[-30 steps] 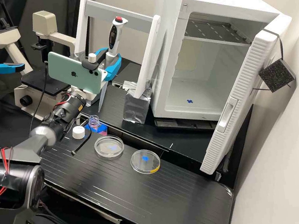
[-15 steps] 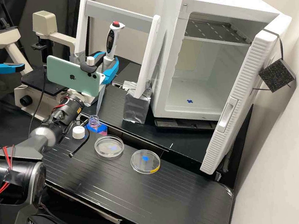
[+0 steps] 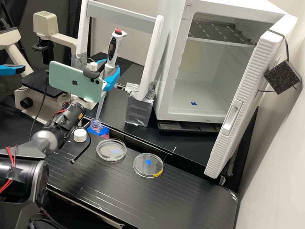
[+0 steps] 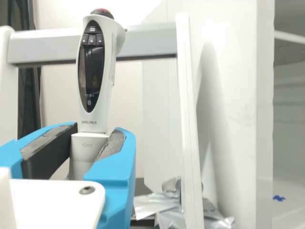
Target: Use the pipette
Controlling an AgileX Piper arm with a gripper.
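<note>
In the high view my gripper (image 3: 109, 73) is shut on the grey lower body of the white pipette (image 3: 115, 47), which has a red top button and leans slightly. Its clear tip (image 3: 100, 109) slants down to the mouth of the open bottle (image 3: 96, 125) of pink liquid; how deep the end sits is hard to tell. In the wrist view the gripper (image 4: 89, 148) has its dark pads on both sides of the pipette (image 4: 97, 71), whose dark display faces the camera.
A white cap (image 3: 80, 135) lies beside the bottle. Two petri dishes, one (image 3: 111, 150) nearer the bottle and another (image 3: 148, 165), rest on the bench. A white frame (image 3: 150, 59) and an open incubator (image 3: 192, 97) stand behind.
The gripper has come down with the pipette and a little toward the bottle, bringing the tip from above and beside it to its mouth. The dishes and cap have stayed put.
</note>
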